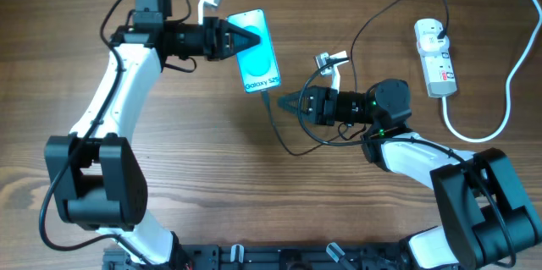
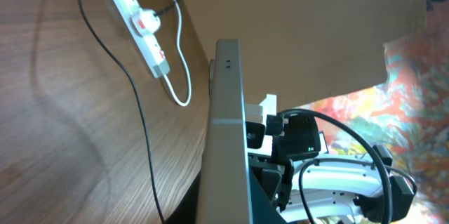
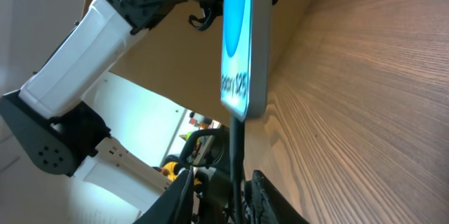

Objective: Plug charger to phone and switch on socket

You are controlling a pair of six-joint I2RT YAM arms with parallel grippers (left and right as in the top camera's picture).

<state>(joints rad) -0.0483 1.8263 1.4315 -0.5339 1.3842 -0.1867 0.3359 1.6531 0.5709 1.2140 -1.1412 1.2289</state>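
My left gripper (image 1: pixel 240 39) is shut on the top end of the phone (image 1: pixel 258 50), which has a turquoise screen and "Galaxy S25" text. The left wrist view shows the phone edge-on (image 2: pixel 228 112). The thin black charger cable (image 1: pixel 273 122) meets the phone's lower end; the plug tip itself is hidden. My right gripper (image 1: pixel 286 101) sits just below that end. In the right wrist view its jaws (image 3: pixel 223 182) are apart, with the cable (image 3: pixel 233 147) running between them up to the phone (image 3: pixel 238 41). The white socket (image 1: pixel 434 57) lies at the far right; it also shows in the left wrist view (image 2: pixel 144 31).
A thick white cord (image 1: pixel 508 75) loops from the socket toward the table's right edge. The black cable (image 1: pixel 373 24) arcs from a plug on the socket across the wooden table and loops under my right arm.
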